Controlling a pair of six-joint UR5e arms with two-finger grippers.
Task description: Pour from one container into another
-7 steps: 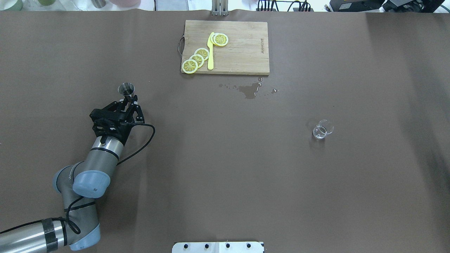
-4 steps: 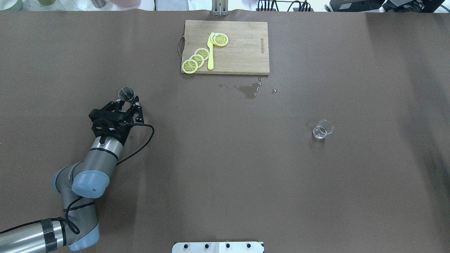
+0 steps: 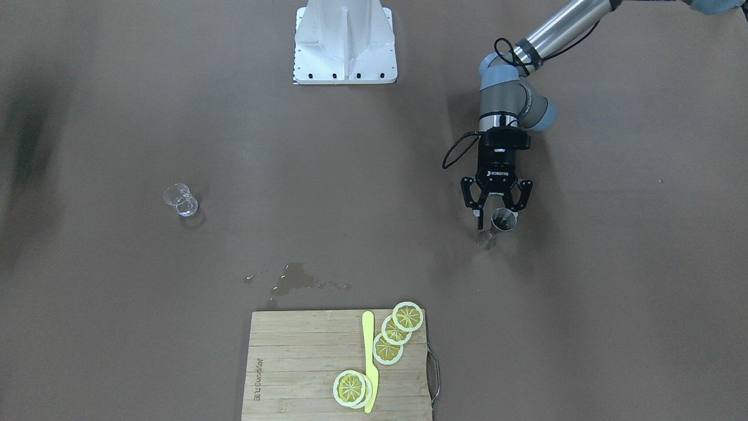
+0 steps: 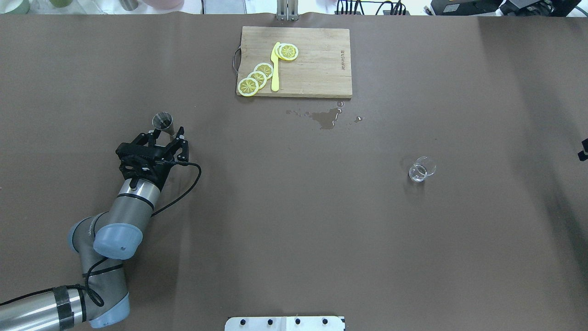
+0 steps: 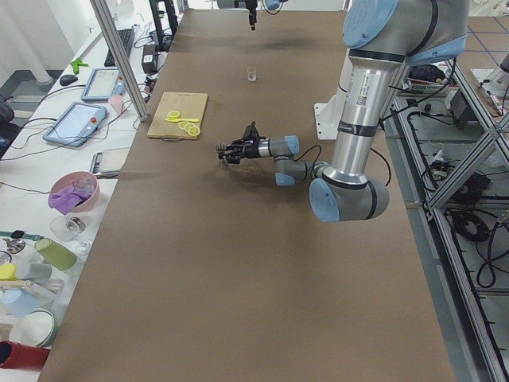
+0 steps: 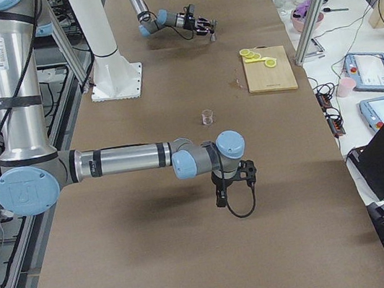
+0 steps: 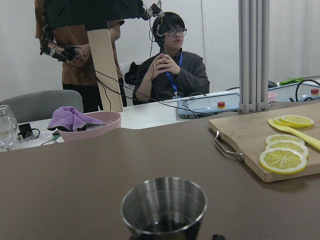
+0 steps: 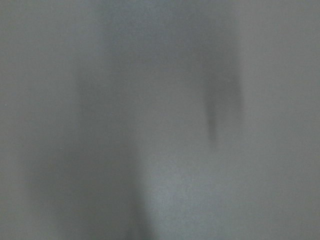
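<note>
Two vessels matter here and they sit well apart, which is my first worry. The glass cup (image 4: 421,168) stands upright on the table (image 4: 294,220), on the robot's side of the cutting board (image 4: 317,59) and off past its plain end. The jigger (image 4: 163,121) appears to stand off past the board's handle end, also nearer the robot. Whichever one travels must cross a long stretch of table, and I judge a jerky carry would slosh the cup's contents, which I can barely make out through the clear glass. The left claw (image 4: 168,132) is spread wide with the jigger between or just ahead of its fingertips, not pinched as far as I can tell. With that narrow waist and small foot, an uneven close could topple the jigger. The right claw (image 6: 231,185) hangs low over the table, far from the board on the cup's side, and it is spread wide open. The cup's rounded body may slip in a hard pinch, and the jigger's small mouth leaves little room for a misaimed stream. A puddle (image 4: 327,118) lies just beside the board's robot-facing edge, so I would expect any further spill to spread.
</note>
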